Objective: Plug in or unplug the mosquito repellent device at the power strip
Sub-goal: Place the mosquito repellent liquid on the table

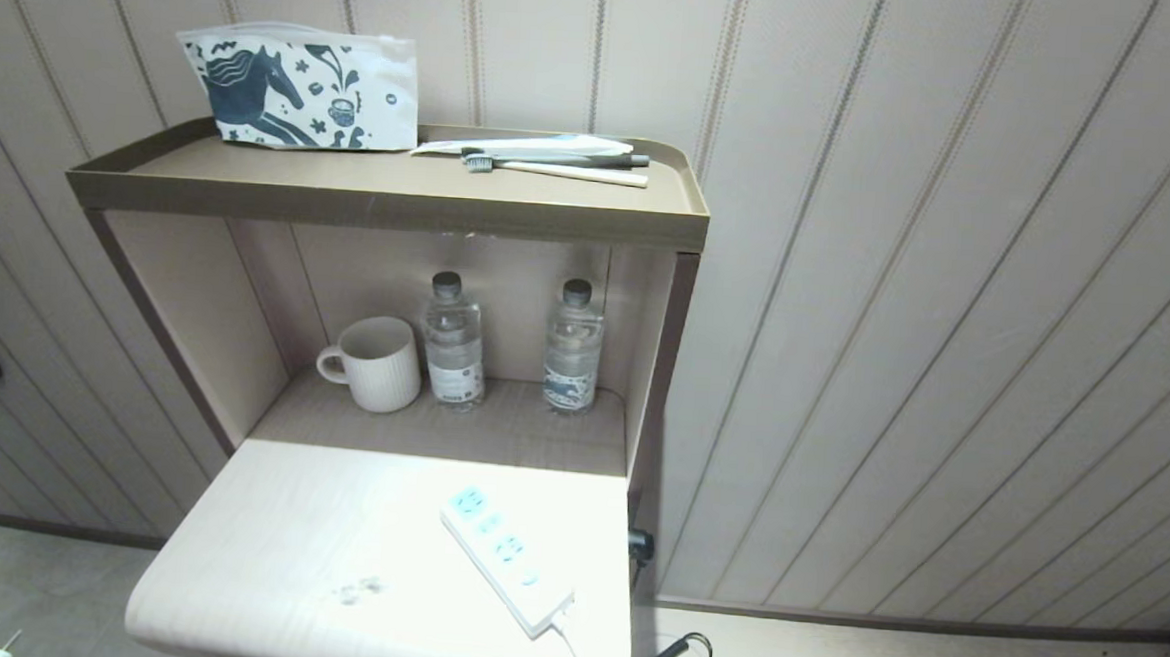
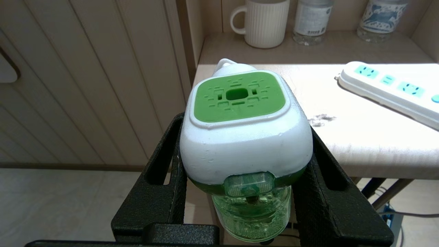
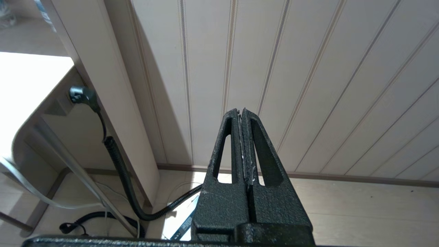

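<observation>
My left gripper (image 2: 244, 127) is shut on the mosquito repellent device (image 2: 240, 137), a white heater cap with a green centre over a translucent green bottle. The black fingers (image 2: 164, 164) press on both sides of the cap. I hold it off the table's front left corner, about level with the tabletop. The power strip (image 1: 505, 557) (image 2: 391, 91) lies slantwise on the pale table (image 1: 314, 535), its light-blue sockets empty and its white cord running off the front edge. My right gripper (image 3: 241, 111) is shut on nothing, low beside the table's right side, facing the panelled wall.
A ribbed white mug (image 1: 375, 363) and two clear water bottles (image 1: 454, 342) (image 1: 574, 346) stand in the niche behind the table. A printed pouch (image 1: 302, 88) and a toothbrush (image 1: 553, 170) lie on the top shelf. A black corrugated cable (image 3: 116, 161) hangs under the table.
</observation>
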`<state>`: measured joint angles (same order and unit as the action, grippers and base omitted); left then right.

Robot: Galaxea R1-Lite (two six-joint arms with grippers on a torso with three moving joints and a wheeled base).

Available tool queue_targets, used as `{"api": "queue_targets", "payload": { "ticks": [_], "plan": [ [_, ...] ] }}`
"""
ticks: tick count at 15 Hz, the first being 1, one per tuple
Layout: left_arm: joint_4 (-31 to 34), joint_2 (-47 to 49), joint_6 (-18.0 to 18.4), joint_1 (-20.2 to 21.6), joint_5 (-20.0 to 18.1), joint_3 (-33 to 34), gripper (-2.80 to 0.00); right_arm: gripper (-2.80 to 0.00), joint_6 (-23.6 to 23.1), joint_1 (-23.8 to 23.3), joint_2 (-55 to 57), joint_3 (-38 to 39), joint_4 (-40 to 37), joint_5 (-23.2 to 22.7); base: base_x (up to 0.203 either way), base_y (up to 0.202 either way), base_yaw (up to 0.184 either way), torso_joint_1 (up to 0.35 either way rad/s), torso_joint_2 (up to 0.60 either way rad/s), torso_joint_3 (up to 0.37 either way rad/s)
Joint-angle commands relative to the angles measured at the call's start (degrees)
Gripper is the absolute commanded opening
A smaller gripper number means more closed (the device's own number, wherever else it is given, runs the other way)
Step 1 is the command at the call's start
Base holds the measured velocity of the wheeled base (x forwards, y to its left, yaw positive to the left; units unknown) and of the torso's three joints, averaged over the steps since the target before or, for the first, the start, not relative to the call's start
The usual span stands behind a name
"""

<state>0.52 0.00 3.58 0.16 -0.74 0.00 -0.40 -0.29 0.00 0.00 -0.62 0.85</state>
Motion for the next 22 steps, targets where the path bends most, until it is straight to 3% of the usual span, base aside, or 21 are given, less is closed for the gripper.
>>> {"api": "queue_targets", "payload": {
  "ticks": [1, 22],
  "plan": [
    [0.16, 0.00, -0.26, -0.07, -0.05, 0.00, -2.80, -2.80, -0.04, 0.05, 0.09, 0.00, 0.09, 0.03, 0.000, 0.000, 0.000, -0.251, 0.56, 0.307],
    [0.00, 0.00, -1.12, 0.02, 0.04, 0.00, -2.80, -2.80, 0.05, 0.11, 0.09, 0.00, 0.08, -0.05, 0.000, 0.000, 0.000, -0.197, 0.50, 0.297]
  ]
}}
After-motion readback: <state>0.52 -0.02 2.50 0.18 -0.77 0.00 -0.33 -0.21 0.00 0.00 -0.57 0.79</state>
